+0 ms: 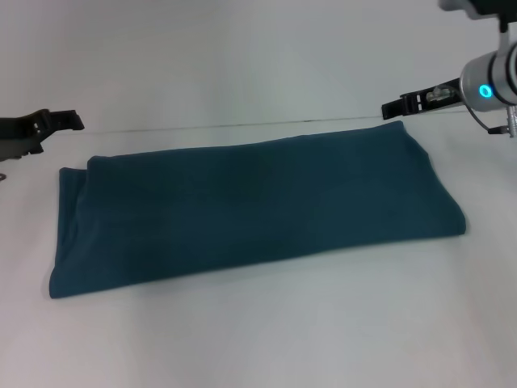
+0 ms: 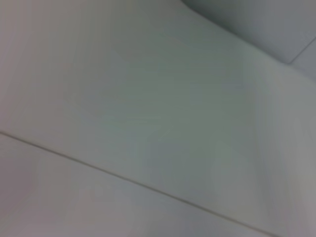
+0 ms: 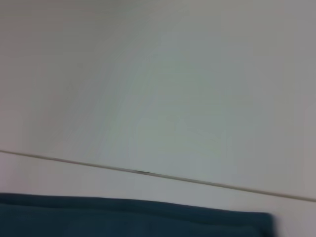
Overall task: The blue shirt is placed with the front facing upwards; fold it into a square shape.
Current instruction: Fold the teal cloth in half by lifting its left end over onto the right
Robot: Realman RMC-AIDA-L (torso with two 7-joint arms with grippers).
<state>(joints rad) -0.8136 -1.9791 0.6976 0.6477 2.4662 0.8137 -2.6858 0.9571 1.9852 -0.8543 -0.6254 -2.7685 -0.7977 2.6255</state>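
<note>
- Right gripper (image 1: 393, 106): raised over the table's far right edge, just beyond the shirt's far right corner, clear of the cloth; whether its fingers are spread, cannot tell.
- Left gripper (image 1: 73, 120): far left, off the cloth; finger state likewise unclear.
- Blue shirt (image 1: 250, 206): no print, label or lettering visible; plain dark teal, folded into a long band across the white table (image 1: 266, 331), layered edges at its left end.

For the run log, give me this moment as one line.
blue shirt: folded into long band, flat on table | left gripper: off cloth, far left | right gripper: above far right corner, not touching
</note>
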